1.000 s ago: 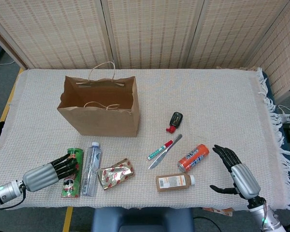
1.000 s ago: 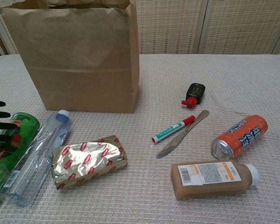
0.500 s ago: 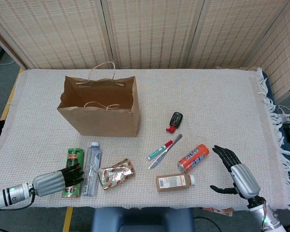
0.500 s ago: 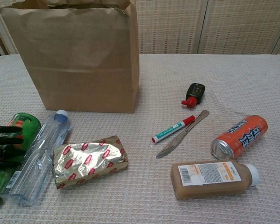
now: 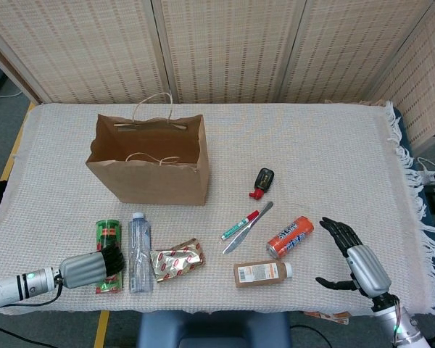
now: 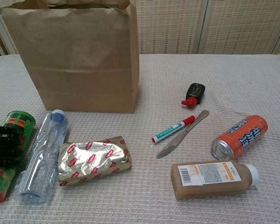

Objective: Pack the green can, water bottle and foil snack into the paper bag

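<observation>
Woven screens stand behind a table (image 5: 312,145) covered in a pale knitted cloth. On its far left stands the paper bag (image 5: 148,170), upright and open at the top, with its cord handles showing.

Along the near left edge lie the three things to be packed, side by side. The green can (image 5: 109,238) is furthest left, lying on its side with one end pointing toward the bag. Just to its right lies the water bottle (image 5: 140,243), cap end toward the bag, and right of that is the foil snack (image 5: 177,259), touching or nearly touching the bottle's near end.

The left hand (image 5: 94,267) lies over the middle of the green can, its dark fingers (image 6: 4,144) curled across the can's body. It seems to grip the can, though the chest view cuts off the rest of the hand, so a firm hold is not certain. The can rests on the cloth.

The right hand (image 5: 351,254) hovers at the near right, well apart from the task's things, fingers spread and holding nothing.

Between the two hands lie an orange can (image 5: 290,236), a brown bottle (image 5: 262,273), a marker (image 5: 239,225), a butter knife (image 5: 248,227) and a small black and red object (image 5: 262,182).
</observation>
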You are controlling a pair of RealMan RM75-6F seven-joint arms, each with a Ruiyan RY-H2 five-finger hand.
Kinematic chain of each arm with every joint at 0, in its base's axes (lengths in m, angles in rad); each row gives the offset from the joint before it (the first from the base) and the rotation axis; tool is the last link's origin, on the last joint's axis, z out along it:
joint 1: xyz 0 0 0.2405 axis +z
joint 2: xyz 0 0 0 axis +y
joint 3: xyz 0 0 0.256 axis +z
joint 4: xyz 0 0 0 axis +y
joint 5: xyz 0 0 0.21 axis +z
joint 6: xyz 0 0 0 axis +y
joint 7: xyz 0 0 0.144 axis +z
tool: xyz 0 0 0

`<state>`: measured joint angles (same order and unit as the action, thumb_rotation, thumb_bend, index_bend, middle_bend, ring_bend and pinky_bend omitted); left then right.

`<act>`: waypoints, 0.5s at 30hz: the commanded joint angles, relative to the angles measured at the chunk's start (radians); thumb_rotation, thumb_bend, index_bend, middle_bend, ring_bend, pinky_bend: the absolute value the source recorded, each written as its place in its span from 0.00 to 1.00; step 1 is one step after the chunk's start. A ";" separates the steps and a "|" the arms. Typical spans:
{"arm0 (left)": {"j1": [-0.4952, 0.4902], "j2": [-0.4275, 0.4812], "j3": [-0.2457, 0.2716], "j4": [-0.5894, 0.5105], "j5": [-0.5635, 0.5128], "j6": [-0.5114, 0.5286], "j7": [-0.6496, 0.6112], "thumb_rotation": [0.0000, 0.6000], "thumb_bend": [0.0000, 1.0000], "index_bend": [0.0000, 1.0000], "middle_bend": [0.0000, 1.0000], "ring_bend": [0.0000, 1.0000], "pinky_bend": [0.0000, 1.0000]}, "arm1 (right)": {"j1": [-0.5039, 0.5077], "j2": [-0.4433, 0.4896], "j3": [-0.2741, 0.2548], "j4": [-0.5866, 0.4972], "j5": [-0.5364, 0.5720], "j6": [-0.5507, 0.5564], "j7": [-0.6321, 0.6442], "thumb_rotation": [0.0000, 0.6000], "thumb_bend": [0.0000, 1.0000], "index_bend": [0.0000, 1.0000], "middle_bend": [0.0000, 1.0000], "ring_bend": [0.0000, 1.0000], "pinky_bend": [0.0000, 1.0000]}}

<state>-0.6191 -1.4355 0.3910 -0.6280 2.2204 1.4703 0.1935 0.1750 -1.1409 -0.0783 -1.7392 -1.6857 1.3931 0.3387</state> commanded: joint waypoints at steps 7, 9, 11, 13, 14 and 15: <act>0.048 0.029 -0.047 0.036 -0.083 0.105 -0.034 1.00 0.64 0.70 0.75 0.68 0.74 | -0.001 0.004 -0.003 -0.006 0.002 -0.004 0.002 1.00 0.00 0.00 0.00 0.00 0.00; 0.072 0.035 -0.092 0.038 -0.145 0.127 -0.049 1.00 0.64 0.70 0.76 0.68 0.74 | -0.002 0.004 -0.002 -0.006 0.002 -0.003 0.001 1.00 0.00 0.00 0.00 0.00 0.00; 0.095 0.036 -0.143 0.042 -0.212 0.152 -0.066 1.00 0.64 0.70 0.76 0.68 0.74 | -0.002 0.004 -0.003 -0.006 0.003 -0.004 0.000 1.00 0.00 0.00 0.00 0.00 0.00; 0.114 0.032 -0.198 0.050 -0.279 0.175 -0.082 1.00 0.64 0.70 0.76 0.68 0.74 | -0.002 0.003 -0.002 -0.006 0.005 -0.005 0.001 1.00 0.00 0.00 0.00 0.00 0.00; 0.122 0.027 -0.228 0.051 -0.315 0.186 -0.091 1.00 0.64 0.70 0.76 0.68 0.74 | -0.002 0.003 -0.002 -0.007 0.006 -0.005 0.001 1.00 0.00 0.00 0.00 0.00 0.00; 0.132 0.020 -0.264 0.046 -0.357 0.198 -0.109 1.00 0.64 0.70 0.76 0.68 0.74 | -0.003 0.003 -0.002 -0.007 0.007 -0.005 0.000 1.00 0.00 0.00 0.00 0.00 0.00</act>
<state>-0.5228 -1.4082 0.2108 -0.5858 1.9562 1.6271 0.1219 0.1725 -1.1377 -0.0801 -1.7460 -1.6790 1.3880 0.3386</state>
